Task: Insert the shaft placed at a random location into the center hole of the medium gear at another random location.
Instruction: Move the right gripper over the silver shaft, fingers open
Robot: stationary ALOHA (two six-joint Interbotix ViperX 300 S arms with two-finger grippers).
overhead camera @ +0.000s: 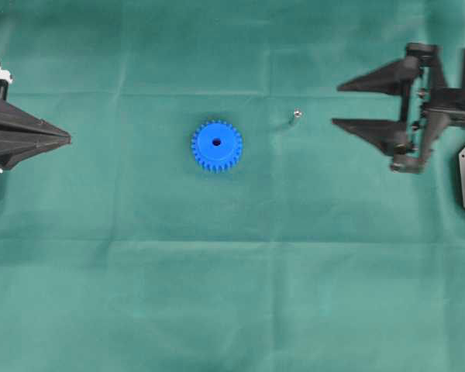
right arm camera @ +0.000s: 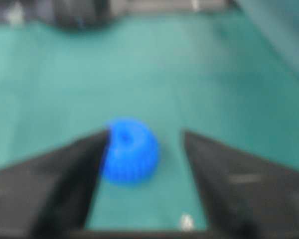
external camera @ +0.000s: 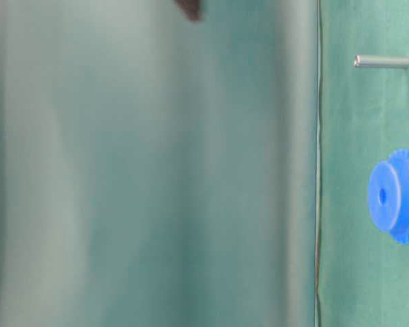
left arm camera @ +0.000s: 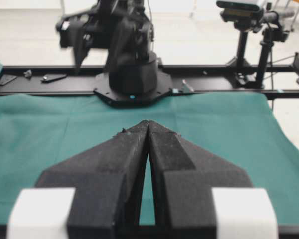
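Gear: the medium gear (overhead camera: 216,145) is bright blue and lies flat on the green cloth (overhead camera: 232,294) that covers the desk. It is blurry in the right wrist view (right arm camera: 129,152), and part of it is cut off at the edge of the table-level view (external camera: 397,195).
Hole: the center hole (overhead camera: 216,142) is a small dark dot in the middle of the gear. Nothing is in it.
Pin: the shaft (overhead camera: 296,115) is a tiny silver pin that stands on the cloth, apart from the gear, between the gear and the right tool. From above it is hard to make out. It shows clearly in the table-level view (external camera: 382,61). In the right wrist view it is only a pale blur at the bottom edge (right arm camera: 186,221).
Left tool: the left tool (overhead camera: 66,139) is well away from the gear. Its two fingers are pressed together with nothing between them, as the left wrist view (left arm camera: 148,124) shows.
Right tool: the right tool (overhead camera: 337,103) is on the far side of the pin from the gear. Its fingers are spread apart and hold nothing.
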